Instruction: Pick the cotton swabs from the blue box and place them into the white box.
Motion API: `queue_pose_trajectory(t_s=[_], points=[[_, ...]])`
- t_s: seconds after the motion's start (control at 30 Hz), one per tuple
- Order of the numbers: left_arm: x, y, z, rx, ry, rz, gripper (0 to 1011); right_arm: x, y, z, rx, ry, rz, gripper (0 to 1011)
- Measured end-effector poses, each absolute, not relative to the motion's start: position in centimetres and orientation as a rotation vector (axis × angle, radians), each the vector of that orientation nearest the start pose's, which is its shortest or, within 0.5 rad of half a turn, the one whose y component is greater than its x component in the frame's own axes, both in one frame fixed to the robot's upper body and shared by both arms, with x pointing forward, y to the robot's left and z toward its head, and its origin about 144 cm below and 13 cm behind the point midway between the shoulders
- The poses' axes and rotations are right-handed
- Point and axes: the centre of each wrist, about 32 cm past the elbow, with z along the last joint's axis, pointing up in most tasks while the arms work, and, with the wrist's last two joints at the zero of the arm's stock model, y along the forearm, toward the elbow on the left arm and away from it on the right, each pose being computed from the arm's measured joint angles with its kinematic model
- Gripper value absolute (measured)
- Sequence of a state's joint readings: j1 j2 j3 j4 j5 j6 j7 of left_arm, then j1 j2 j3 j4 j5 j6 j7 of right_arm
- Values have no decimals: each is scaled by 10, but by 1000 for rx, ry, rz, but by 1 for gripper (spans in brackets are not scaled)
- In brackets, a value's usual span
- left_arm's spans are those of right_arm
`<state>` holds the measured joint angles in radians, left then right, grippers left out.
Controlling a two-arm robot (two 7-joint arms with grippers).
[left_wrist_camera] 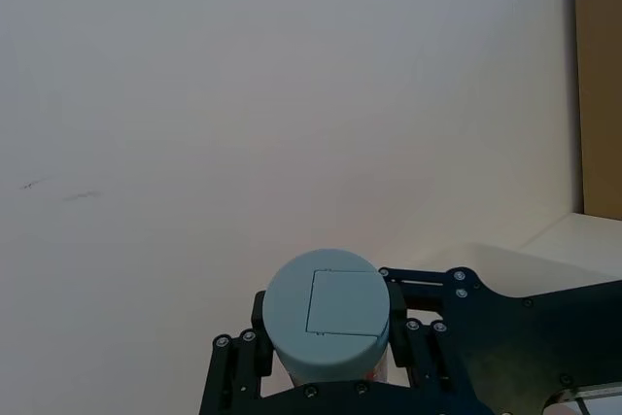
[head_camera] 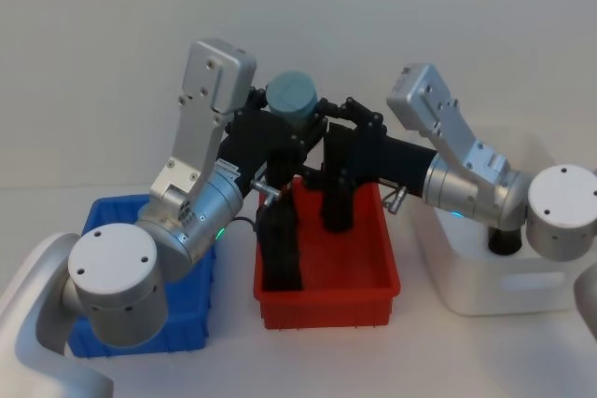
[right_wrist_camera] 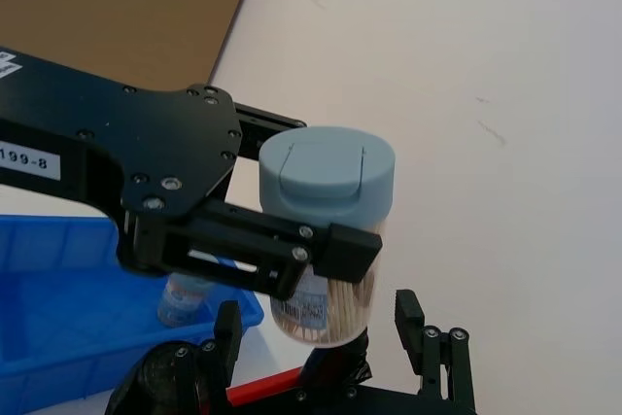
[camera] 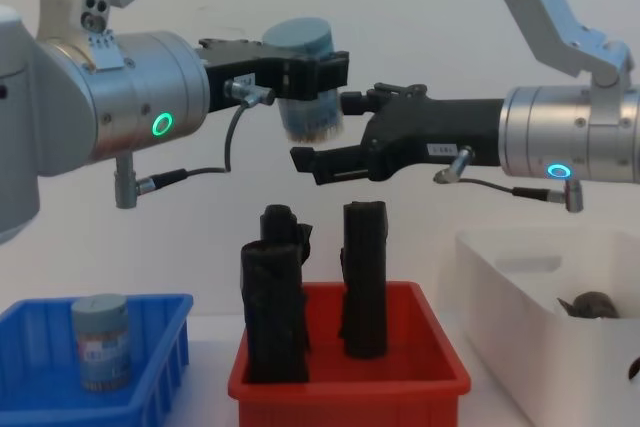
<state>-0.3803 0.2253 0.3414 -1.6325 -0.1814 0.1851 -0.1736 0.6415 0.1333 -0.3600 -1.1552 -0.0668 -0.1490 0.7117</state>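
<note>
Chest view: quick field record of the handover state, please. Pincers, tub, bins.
left pincer: shut on cotton swab tub, held high above the red bin
right pincer: open, beside and under the held tub
blue box: one swab tub left, upright
red bin contents: black rolls, standing
white box: at robot's right, a dark item inside, unclear what

This looks like a robot test lab: a bare white desk (head_camera: 112,62) carries just three plastic sorting bins, blue (camera: 160,347), red (head_camera: 373,286) and white (head_camera: 466,291), set in a row before a blank white wall (left_wrist_camera: 243,94) with brown board (right_wrist_camera: 107,7) beside it.
</note>
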Motion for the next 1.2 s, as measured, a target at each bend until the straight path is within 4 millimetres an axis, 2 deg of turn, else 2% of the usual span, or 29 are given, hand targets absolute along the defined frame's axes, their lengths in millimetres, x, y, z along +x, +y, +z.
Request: queue_pose_trajectory(t_s=[0.7,0.87,0.9,1.03,1.07,1.13,1.2], points=[[529,178,1278,-23,-218,1047,668,622,-167,1263,-159,-467,-582,985],[529,178,1278,-23,-217,1046,668,623,-166,1263,-157,-463,-583,882],[529,178,1277,-23,-216,1046,668,623,-166,1263,-157,-462,-583,823],[529,178,1277,-23,-216,1045,668,623,-165,1264,-156,-458,-584,758],[529,178,1277,-23,-216,1045,668,623,-165,1264,-156,-458,-584,693],[529,178,1277,-23,-215,1045,668,623,-164,1264,-156,-457,-584,641],[529,178,1277,-22,-215,1045,668,623,-164,1264,-156,-456,-584,628]])
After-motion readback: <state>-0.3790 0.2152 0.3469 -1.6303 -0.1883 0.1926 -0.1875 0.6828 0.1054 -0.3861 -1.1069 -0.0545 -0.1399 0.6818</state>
